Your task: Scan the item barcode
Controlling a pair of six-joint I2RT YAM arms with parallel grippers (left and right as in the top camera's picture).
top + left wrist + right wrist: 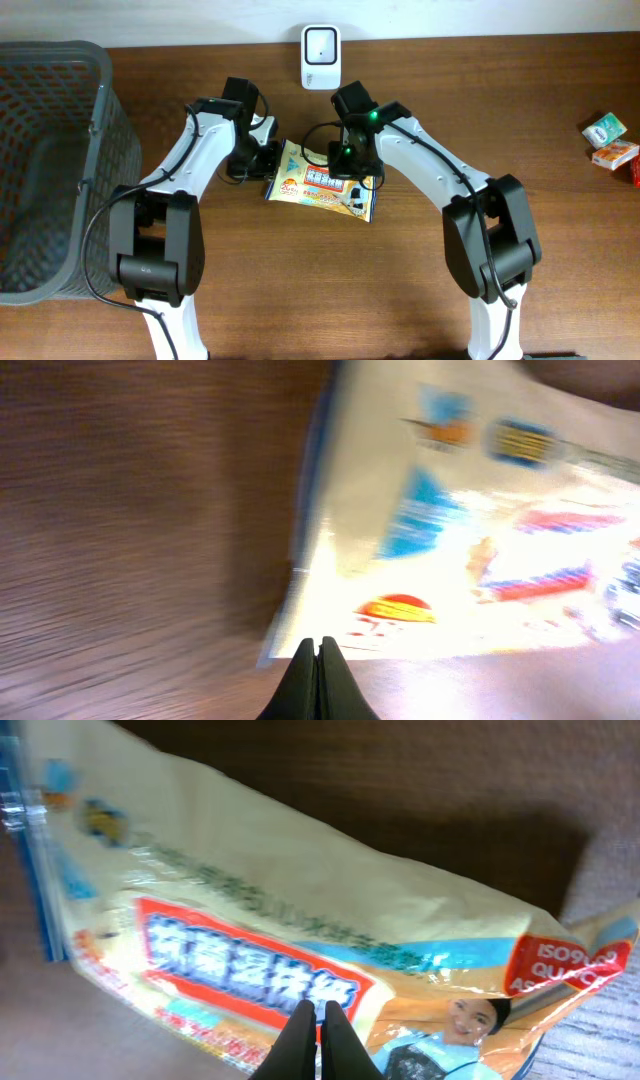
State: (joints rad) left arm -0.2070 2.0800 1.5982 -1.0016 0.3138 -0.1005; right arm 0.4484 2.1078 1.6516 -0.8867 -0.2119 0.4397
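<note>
Overhead, both arms rise from the near edge of the wooden table point(300, 300), bend at the elbow and lean inward, so that their wrists meet over the middle of the table. The left arm runs up the left side and folds rightward. It brings the left gripper point(268, 160) to the left edge of a yellow snack packet point(322, 190). The right arm sweeps up and to the left from the near right, and the right gripper point(348, 158) sits over the packet's far edge, pointing down at it. The packet lies between the two grippers, angled slightly, printed face up.

A white barcode scanner point(320, 57) stands at the far edge of the table, well apart from the packet and beyond it. A grey mesh basket point(118, 130) fills the left side. Near the right edge lie a small green-and-white box point(604, 129) and an orange box point(615, 154) just beside it.

In the left wrist view the picture is blurred. The dark fingers point(305, 670) are pressed flat together, their tips right at the packet's near edge. Whether they pinch that edge or only touch it cannot be told.

In the right wrist view the fingers point(298, 1035) are drawn together with only a sliver between them, and their tips overlap the packet's printed face near its red label. Whether any film is caught between them cannot be told.
</note>
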